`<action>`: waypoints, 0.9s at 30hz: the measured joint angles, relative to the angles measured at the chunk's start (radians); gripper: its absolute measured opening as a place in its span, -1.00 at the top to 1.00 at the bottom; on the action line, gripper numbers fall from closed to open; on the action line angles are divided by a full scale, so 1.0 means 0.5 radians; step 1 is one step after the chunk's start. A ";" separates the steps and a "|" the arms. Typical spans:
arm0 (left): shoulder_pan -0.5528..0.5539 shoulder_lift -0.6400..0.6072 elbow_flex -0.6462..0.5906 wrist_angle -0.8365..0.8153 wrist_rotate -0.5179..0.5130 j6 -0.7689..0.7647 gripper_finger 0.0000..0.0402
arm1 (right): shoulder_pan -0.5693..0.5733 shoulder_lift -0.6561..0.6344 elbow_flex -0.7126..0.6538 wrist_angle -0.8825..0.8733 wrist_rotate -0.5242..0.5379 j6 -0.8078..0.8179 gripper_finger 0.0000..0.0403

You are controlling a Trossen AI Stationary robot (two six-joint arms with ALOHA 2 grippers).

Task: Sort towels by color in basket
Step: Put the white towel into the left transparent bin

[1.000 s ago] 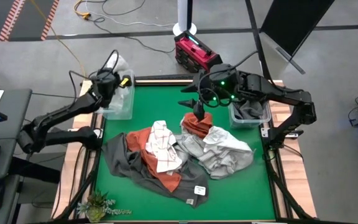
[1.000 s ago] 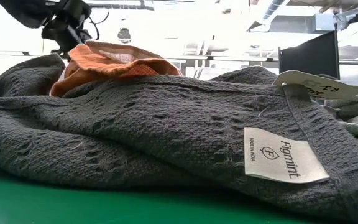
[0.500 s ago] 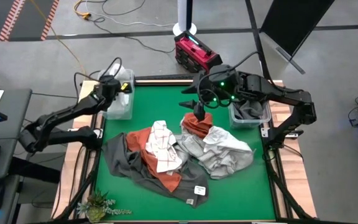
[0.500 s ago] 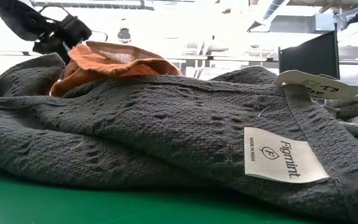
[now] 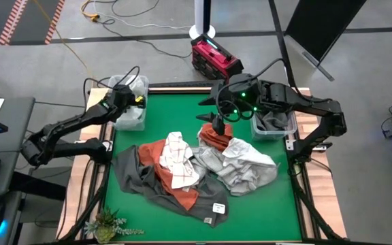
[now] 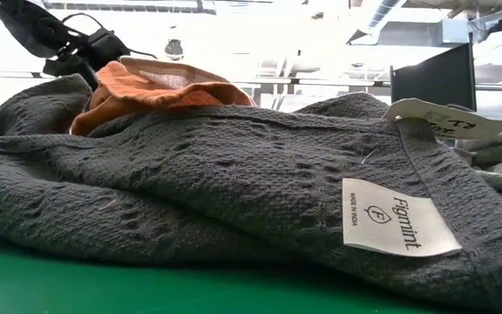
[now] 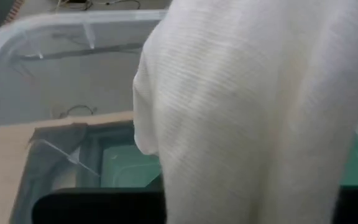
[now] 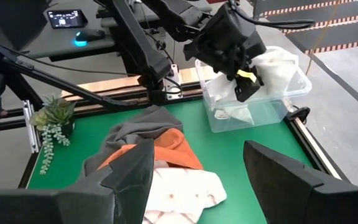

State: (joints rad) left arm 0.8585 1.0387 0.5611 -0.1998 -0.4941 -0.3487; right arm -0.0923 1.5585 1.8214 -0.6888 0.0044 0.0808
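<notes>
My left gripper (image 5: 124, 95) hangs over the clear bin (image 5: 129, 117) at the table's far left corner, shut on a white towel (image 8: 278, 65) that fills the left wrist view (image 7: 247, 112) and hides the fingers. My right gripper (image 5: 218, 124) is open above a rust orange towel (image 5: 216, 138) near the far middle; its fingers stand wide apart (image 8: 204, 186). A pile lies mid-table: dark grey towel (image 5: 138, 178), rust orange towel (image 5: 172, 163), white checked towel (image 5: 179, 160), light grey towels (image 5: 247, 163). A dark grey towel (image 5: 272, 121) sits in the right bin. My left gripper holds the white towel from above; the towel itself hides where the fingers meet it. The cloth hangs slack below the gripper (image 8: 238, 59), and its lower part (image 8: 241, 112) reaches down into the clear bin (image 8: 260, 106).
A small potted plant (image 5: 107, 224) stands at the near left corner. The right bin (image 5: 281, 131) is at the far right edge. A red device (image 5: 213, 56) and cables lie on the floor beyond the far edge. Bare green mat (image 5: 175, 109) lies between the bins.
My left gripper has come down and slightly rightward over the clear bin, carrying the white towel lower into it. The right arm and the pile have kept still.
</notes>
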 joint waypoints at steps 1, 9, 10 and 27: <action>0.000 -0.008 0.011 -0.036 0.007 -0.024 0.91 | 0.001 0.000 0.000 -0.001 0.000 0.001 -0.37; 0.000 -0.022 0.166 -0.337 0.014 0.008 0.50 | 0.023 0.000 0.000 -0.002 0.000 0.002 -0.37; 0.000 -0.021 0.177 -0.353 0.010 0.015 0.42 | 0.028 0.000 0.000 -0.003 0.000 0.001 -0.37; 0.000 -0.022 0.622 -0.999 0.159 -0.101 -0.48 | -0.032 0.000 0.000 0.001 -0.005 -0.128 -0.37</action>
State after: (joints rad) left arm 0.8585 1.0275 0.8722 -0.6992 -0.4145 -0.3992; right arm -0.1085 1.5585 1.8214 -0.6884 0.0021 0.0170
